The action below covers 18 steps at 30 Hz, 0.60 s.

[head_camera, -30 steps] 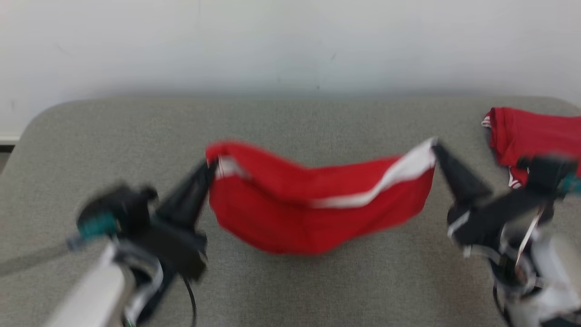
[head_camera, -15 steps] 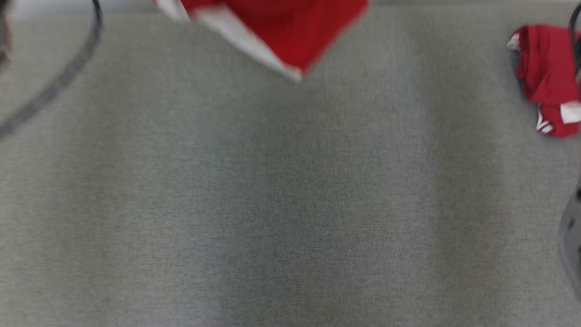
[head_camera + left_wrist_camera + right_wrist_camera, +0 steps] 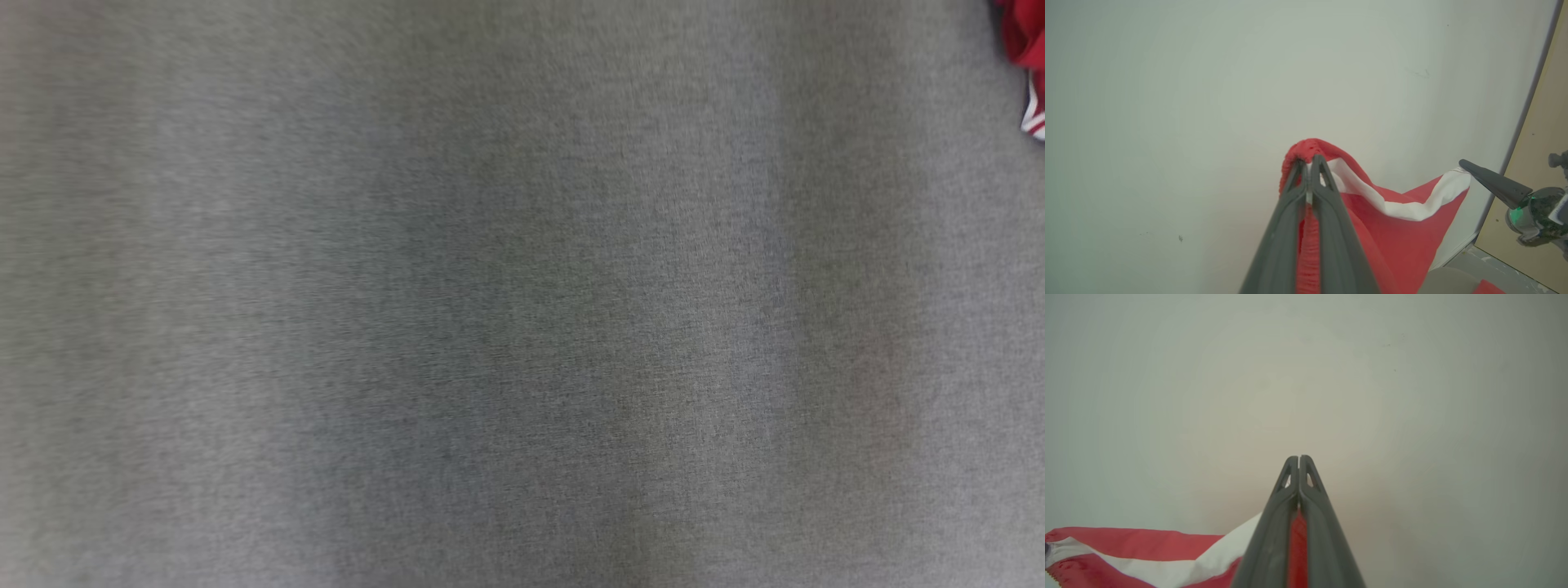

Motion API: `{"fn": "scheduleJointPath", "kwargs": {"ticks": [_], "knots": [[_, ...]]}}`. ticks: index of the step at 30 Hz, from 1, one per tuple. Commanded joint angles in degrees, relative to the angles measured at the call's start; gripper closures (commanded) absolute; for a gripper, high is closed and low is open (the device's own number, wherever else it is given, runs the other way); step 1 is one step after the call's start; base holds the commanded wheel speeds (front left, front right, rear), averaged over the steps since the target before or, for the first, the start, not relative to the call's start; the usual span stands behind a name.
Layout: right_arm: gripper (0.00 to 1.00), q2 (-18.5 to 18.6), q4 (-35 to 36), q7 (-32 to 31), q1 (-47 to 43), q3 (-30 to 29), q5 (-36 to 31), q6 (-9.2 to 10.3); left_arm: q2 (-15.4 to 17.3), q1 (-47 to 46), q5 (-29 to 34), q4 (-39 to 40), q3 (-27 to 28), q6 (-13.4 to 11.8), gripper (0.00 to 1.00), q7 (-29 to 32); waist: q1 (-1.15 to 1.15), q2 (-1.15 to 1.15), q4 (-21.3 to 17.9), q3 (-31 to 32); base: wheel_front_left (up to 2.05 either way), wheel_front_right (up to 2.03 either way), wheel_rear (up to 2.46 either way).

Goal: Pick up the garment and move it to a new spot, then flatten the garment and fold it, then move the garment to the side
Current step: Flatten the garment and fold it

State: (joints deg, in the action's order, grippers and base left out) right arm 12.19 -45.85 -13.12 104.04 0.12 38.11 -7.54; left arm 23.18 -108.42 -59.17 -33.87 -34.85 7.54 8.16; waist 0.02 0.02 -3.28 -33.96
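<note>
1 other red garment (image 3: 1022, 41) on grey table (image 3: 490, 310); wall (image 3: 1167, 81) behind held garment (image 3: 1404, 237).

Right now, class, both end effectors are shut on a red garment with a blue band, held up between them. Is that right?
No: the band is white, not blue. The left wrist view shows the left end effector and the right end effector both shut on the red garment.

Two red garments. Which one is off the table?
The red garment with a white band, pinched in the air between the left gripper and right gripper. The other red garment lies on the grey table.
</note>
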Motion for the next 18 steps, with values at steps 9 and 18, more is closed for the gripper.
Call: {"fn": "scheduleJointPath", "kwargs": {"ticks": [9, 18], "knots": [[1.00, 3.8, 7.0, 1.0, -6.4, 6.5, 6.8, 0.09, 2.9, 5.3, -7.1, 3.7, -7.8, -0.1, 1.00, -8.3, -0.02, -0.02, -1.3, -3.3, 0.00, 0.00, 0.00], [1.00, 12.4, 29.0, 1.9, -41.0, 8.1, 18.1, 0.09, 10.6, 30.3, -11.5, 18.9, -14.9, -0.1, 1.00, -20.2, -0.02, -0.02, 0.7, 4.3, 0.00, 0.00, 0.00]]}}
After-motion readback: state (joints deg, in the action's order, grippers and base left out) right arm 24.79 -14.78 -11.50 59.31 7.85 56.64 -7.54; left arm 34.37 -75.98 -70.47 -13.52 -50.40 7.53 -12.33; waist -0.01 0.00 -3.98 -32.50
